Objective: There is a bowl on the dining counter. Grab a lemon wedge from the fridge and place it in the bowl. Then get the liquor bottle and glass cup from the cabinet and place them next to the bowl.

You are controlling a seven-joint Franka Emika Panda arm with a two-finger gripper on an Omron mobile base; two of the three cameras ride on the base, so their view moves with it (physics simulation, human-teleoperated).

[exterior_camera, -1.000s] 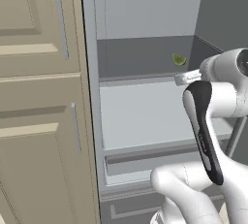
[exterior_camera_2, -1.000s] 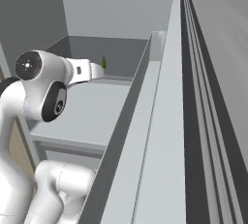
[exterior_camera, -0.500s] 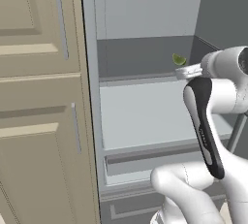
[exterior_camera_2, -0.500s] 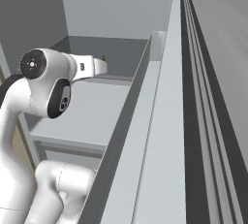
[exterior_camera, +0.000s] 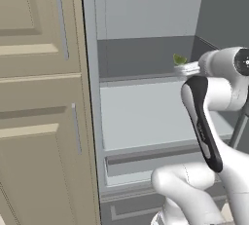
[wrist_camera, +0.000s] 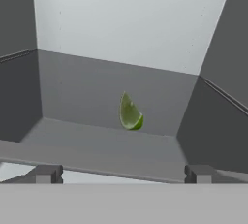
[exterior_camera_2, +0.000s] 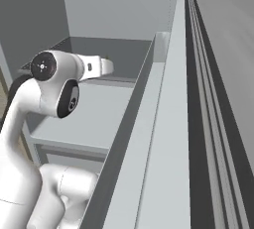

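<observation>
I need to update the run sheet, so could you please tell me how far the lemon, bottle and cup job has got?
Done: the tall grey metal fridge stands open. In hand: the gripper, jaws wide apart and empty, points at the small yellow-green lemon wedge on the upper shelf. Left: grasping it, carrying it to the bowl, then fetching bottle and cup.

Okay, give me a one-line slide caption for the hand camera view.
Open fingers face a yellow-green lemon wedge standing at the back of a grey fridge shelf.
</observation>
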